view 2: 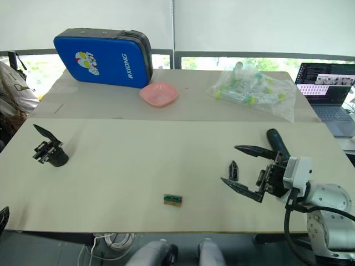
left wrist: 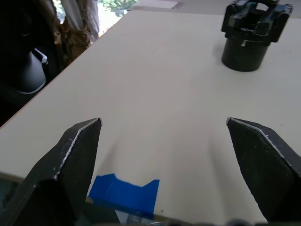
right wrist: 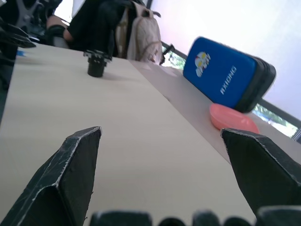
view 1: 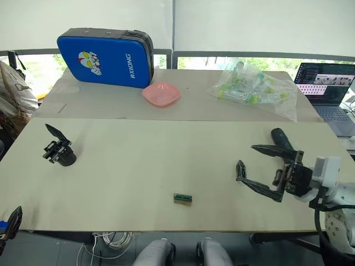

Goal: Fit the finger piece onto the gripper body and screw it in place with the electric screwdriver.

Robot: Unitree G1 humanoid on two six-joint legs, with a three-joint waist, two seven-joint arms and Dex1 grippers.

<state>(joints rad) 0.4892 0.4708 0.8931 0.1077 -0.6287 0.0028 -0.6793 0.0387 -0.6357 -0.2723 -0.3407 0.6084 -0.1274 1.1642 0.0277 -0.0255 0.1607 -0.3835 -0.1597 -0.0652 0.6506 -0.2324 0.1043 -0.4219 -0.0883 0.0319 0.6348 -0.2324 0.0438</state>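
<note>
Nothing is assembled yet, as far as I can judge: the gripper body [view 1: 60, 151] stands alone on the far left of the tabletop [view 1: 144, 166], well apart from the finger piece [view 2: 233, 170], which lies just beside my right tool [view 2: 238, 166]. That tool is spread wide and empty, the electric screwdriver [view 2: 276, 142] untouched behind it. My left tool [left wrist: 164, 129], low at the near left edge, is also wide and empty, so fitting and screwing both remain.

I stand in an office or lab: pale worktables [view 1: 138, 183] by windows [view 1: 33, 69], an open laptop [view 1: 327, 88] far right, cables [view 1: 111, 241] underneath.
</note>
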